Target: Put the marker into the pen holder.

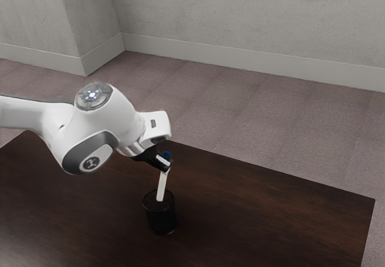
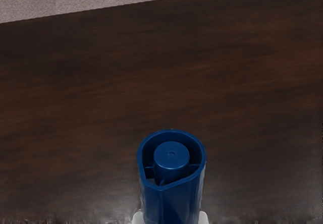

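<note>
My gripper [image 1: 163, 165] is shut on the marker near its blue end. The marker [image 1: 162, 186] has a white body and stands nearly upright, leaning slightly. Its lower end is at the mouth of the black pen holder [image 1: 161, 219], within the rim as seen in the exterior view; how deep it reaches cannot be told. In the wrist view the blue end of the marker [image 2: 171, 199] rises large from the lower edge, with a pale piece on either side of it.
The dark wooden table [image 1: 264, 213] extends around the holder, and its far edge runs behind the hand. Beyond lie a carpeted floor [image 1: 252, 110] and a grey wall [image 1: 240, 14].
</note>
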